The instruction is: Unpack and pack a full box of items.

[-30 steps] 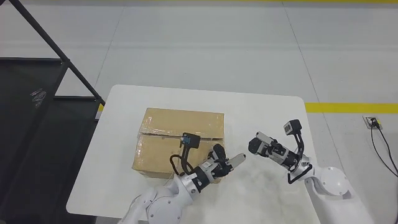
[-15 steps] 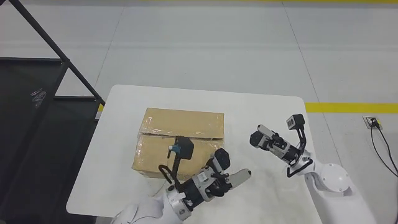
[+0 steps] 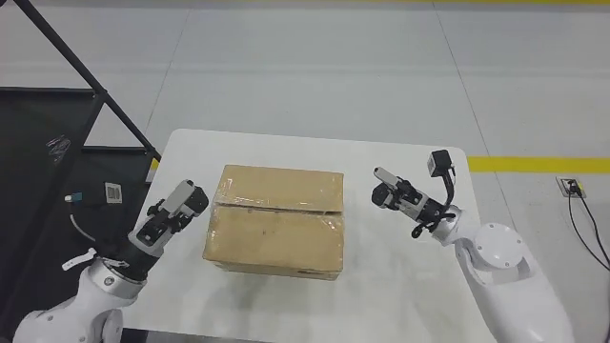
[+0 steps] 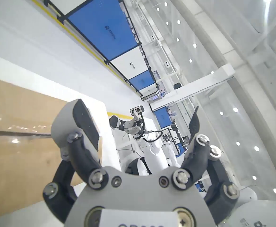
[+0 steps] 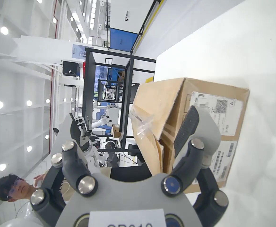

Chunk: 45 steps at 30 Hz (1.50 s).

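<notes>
- Brown cardboard box [image 3: 276, 224], flaps shut, clear tape [image 3: 276, 210] along the top seam. It sits at the middle of the white round-cornered table [image 3: 400, 276], somewhat closer to the left edge than the right.
- The right wrist view shows white shipping labels [image 5: 213, 109] on the box's [image 5: 157, 100] right end, with loose clear tape bunched at the top corner.
- Surroundings: black metal frame rack [image 3: 86, 86] on the floor off the table's left edge; yellow floor line [image 3: 534, 164] beyond the right edge; floor socket with cable [image 3: 570, 188] farther right.
- A strip of bare table top lies between each gripper and the box.
- Left gripper [image 3: 193, 195] is over the table's left edge, forearm angled in from the near-left corner, fingers aimed at the box's left end; just beside it, not touching.
- Left gripper [image 4: 138, 116] has its jaws spread wide, nothing between them; the box [image 4: 22, 131] runs alongside one finger.
- Right gripper [image 3: 381, 176] is over the right half of the table, pointed at the box's right end, near but apart.
- Right gripper [image 5: 133, 116] has its jaws wide apart and empty.
</notes>
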Available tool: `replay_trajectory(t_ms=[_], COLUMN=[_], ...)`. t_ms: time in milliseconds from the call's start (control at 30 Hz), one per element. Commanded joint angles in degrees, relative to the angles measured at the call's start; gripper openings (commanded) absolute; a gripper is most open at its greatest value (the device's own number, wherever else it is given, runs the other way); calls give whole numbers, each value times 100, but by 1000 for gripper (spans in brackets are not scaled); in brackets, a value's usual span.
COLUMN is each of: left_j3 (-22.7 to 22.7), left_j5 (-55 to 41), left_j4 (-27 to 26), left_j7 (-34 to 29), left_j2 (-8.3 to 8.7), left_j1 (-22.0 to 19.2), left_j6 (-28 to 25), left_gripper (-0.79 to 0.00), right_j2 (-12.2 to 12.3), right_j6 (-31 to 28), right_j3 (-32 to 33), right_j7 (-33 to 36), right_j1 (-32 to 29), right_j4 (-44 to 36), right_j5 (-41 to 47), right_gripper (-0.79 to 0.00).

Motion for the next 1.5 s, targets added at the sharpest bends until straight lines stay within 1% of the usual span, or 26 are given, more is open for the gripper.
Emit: replay_trajectory(t_ms=[0, 100, 167, 233, 267, 333, 467, 567, 667, 833, 900, 1033, 1133, 1467], left_j3=[-155, -155, -155, -81, -39, 89, 531, 931, 1430, 2291, 2575, 3088, 3358, 3908], left_j5=[-3, -3, -3, -113, -175, -141, 90, 101, 292, 510, 469, 776, 835, 855], left_j4=[70, 70, 70, 114, 181, 444, 1225, 1787, 2020, 2039, 2114, 2299, 2441, 2865], left_j7=[-111, -111, -111, -100, -137, -190, -597, -784, -927, -999, -1047, -982, -974, -634], left_j2=[12, 12, 12, 10, 16, 35, 90, 99, 92, 41, 14, -27, -58, -163], left_j1=[15, 15, 15, 48, 0, -259, -1015, -1546, -1919, -2302, -2477, -2778, -2953, -3370], left_j6=[2, 2, 2, 98, 181, 360, 749, 971, 1051, 1197, 1311, 1393, 1456, 1505], left_gripper=[0, 0, 0, 0, 0, 0, 0, 0, 0, 0, 0, 0, 0, 0], right_j2=[0, -1, -17, -40, -50, -72, -107, -125, -123, -94, -77, -42, -23, 10], right_j6=[-60, -62, -78, -123, -157, -239, -300, -358, -428, -611, -689, -804, -867, -998], right_j3=[0, -11, -97, -199, -239, -329, -490, -563, -528, -301, -196, 0, 103, 277], right_j7=[3, -16, -157, -240, -263, -259, -205, -213, -198, -219, -214, -184, -156, -56], right_j1=[-1, -14, -44, 28, 69, 160, 326, 382, 391, 238, 149, -25, -124, -224], right_j4=[1, -6, -68, -129, -133, -150, -59, 37, 159, 279, 292, 292, 297, 404], right_j5=[6, -9, -83, -80, -75, -26, 13, 18, 55, 262, 320, 422, 486, 631], right_gripper=[0, 0, 0, 0, 0, 0, 0, 0, 0, 0, 0, 0, 0, 0])
